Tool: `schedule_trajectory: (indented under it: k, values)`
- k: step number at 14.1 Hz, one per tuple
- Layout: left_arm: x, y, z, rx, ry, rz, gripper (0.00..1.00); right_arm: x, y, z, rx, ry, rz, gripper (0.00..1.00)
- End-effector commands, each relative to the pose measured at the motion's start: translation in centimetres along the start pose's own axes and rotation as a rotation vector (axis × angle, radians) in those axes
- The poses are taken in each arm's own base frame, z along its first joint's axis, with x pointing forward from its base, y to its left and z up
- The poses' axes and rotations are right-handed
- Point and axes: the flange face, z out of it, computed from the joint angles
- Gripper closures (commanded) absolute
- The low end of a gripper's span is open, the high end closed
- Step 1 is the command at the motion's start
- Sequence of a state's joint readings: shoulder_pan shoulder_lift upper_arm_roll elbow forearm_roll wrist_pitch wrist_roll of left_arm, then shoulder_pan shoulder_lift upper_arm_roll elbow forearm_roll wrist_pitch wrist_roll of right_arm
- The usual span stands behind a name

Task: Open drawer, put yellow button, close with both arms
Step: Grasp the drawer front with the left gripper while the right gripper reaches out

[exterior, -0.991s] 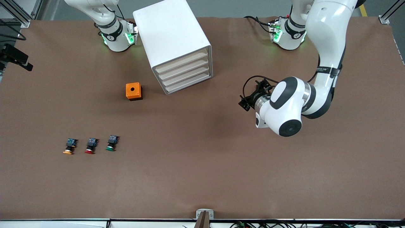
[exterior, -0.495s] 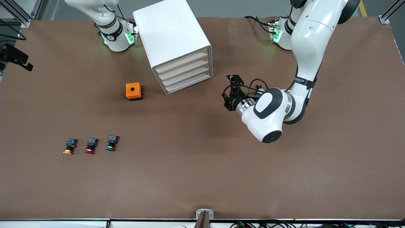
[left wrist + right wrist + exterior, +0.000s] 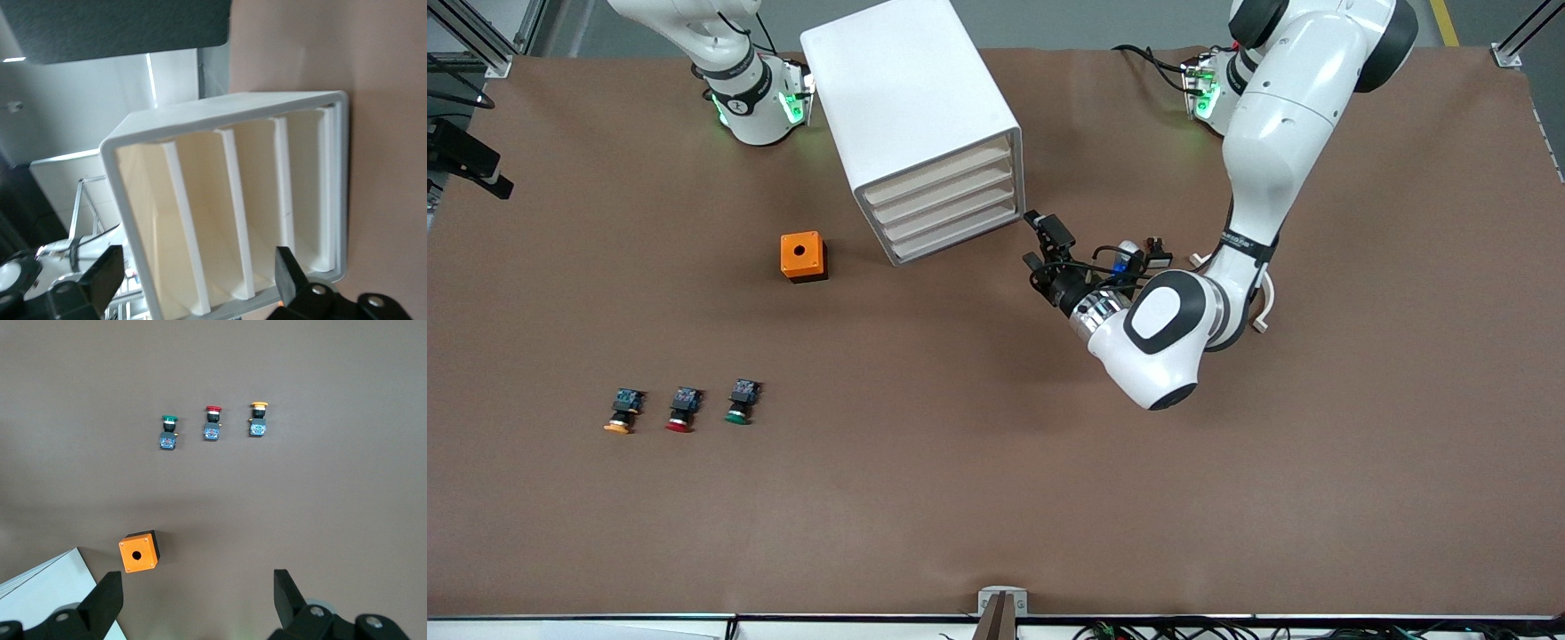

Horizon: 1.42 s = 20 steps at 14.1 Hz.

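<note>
The brown bench (image 3: 996, 498) carries a white cabinet (image 3: 911, 116); near its front sits an orange box (image 3: 803, 256) — three buttons (image 3: 682, 409) lie nearer the camera.

Light fell evenly from overhead, and the front view was bright and sharp across the brown table (image 3: 996, 498). The cabinet (image 3: 911, 107) threw only a soft shadow toward its 8 o'clock, and a faint one lay beneath the left arm (image 3: 1254, 178). Its glossy shell carried mild highlights. In the left wrist view the cream drawer fronts (image 3: 200, 227) looked slightly soft and a pale background near 9 o'clock was washed out. The right wrist view was dimmer but crisp.
</note>
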<state>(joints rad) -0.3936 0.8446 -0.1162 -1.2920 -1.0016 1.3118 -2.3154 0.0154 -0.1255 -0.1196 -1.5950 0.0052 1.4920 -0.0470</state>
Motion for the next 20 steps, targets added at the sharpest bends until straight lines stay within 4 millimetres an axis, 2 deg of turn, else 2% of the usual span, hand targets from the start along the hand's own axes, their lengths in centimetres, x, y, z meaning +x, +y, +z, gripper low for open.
schedule_trajectory:
  k: [1, 3, 4, 6, 14, 17, 19, 20]
  values:
    - [-0.9, 0.3, 1.2, 0.055, -0.003, -0.046, 0.33, 0.7, 0.4, 0.5, 0.002, -0.013, 0.007, 0.0]
    - [-1.3, 0.2, 2.2, 0.059, 0.008, -0.057, 0.41, 1.5, 0.7, 1.5, -0.01, -0.028, 0.01, 0.0]
    - [-1.3, 0.4, 2.7, 0.063, 0.015, -0.059, 0.42, 1.6, 0.7, 1.7, -0.012, -0.033, 0.008, 0.0]
    - [-1.8, 0.3, 3.8, 0.068, 0.026, -0.053, 0.42, 2.9, 0.5, 4.0, -0.014, -0.077, 0.004, 0.0]
    - [-3.2, 0.1, 8.7, 0.107, 0.076, -0.053, 0.42, 5.9, 1.1, 8.2, -0.027, -0.108, 0.012, 0.0]
    - [-3.7, -0.1, 10.7, 0.111, 0.105, -0.05, 0.42, 6.7, 2.3, 9.9, -0.031, -0.138, 0.032, 0.0]
    - [-4.0, -0.4, 12.3, 0.113, 0.13, -0.044, 0.42, 7.3, 4.2, 11.3, -0.021, -0.146, 0.068, 0.0]
    - [-4.2, -0.6, 13.1, 0.112, 0.14, -0.042, 0.42, 7.6, 4.3, 12.0, -0.029, -0.154, 0.067, 0.0]
